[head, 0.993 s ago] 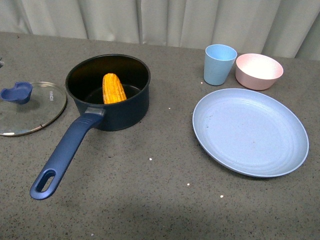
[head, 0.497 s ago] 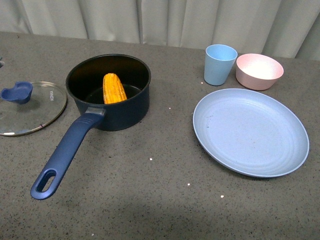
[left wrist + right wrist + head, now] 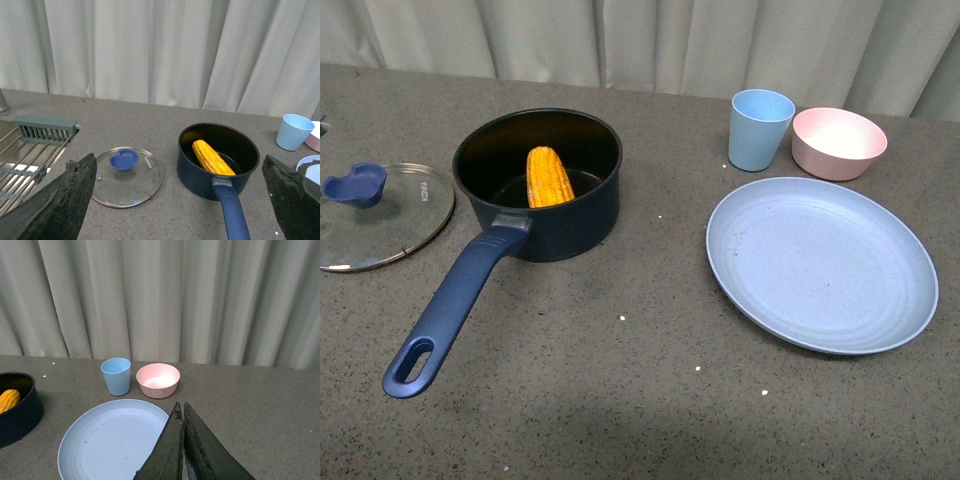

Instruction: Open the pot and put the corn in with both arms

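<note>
item: pot (image 3: 538, 185), dark navy, on grey tabletop (image 3: 620, 380), left of centre in front view; long handle toward the camera. status: open, no lid on it.

item: corn (image 3: 549, 177), one yellow-orange cob, inside the pot, leaning on the inner wall with its tip near the rim. status: placed.

item: glass lid (image 3: 380, 215) with blue knob, flat on the tabletop just beside the pot, on its left, apart from it.

item: left gripper (image 3: 180, 200), fingers spread wide, nothing between them; held back from the pot and above the tabletop.

item: right gripper (image 3: 182, 450), fingers pressed together, nothing pinched; held back on the near side of the blue plate (image 3: 820, 265).

other stock: light blue cup (image 3: 760, 129) and pink bowl (image 3: 838, 143), side by side behind the plate; all three hold nothing.

task progress, as judged: both parts look done, lid off and corn in. nothing appears left except parking the arms.

view notes: front view shows no arm at all; only the wrist views give gripper states. left wrist view alone shows a metal rack (image 3: 30, 150) beyond the lid, at the tabletop's edge. right wrist view catches only a sliver of pot and corn, no lid.
</note>
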